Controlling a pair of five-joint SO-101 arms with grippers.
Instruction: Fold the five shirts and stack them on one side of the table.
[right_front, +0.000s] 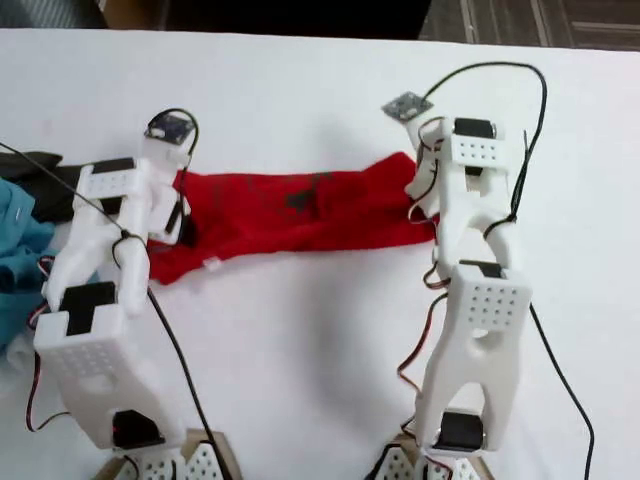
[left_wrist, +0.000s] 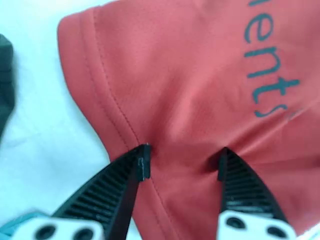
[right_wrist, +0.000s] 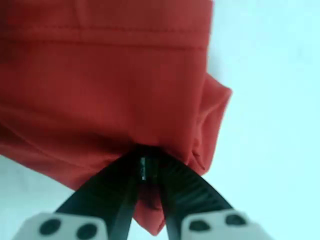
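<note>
The right tool (right_wrist: 148, 162) pinches the red shirt (right_wrist: 100, 90) (at its edge); the left tool (left_wrist: 183, 160) is spread wide, tips on it.

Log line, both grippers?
left gripper: open, on red shirt | right gripper: shut on red shirt | teal shirt, dark shirt: beside left arm

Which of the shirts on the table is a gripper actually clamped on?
The red shirt, pinched at one end by the right gripper. The teal shirt and the dark shirt lie bunched off to one side, ungripped.
</note>
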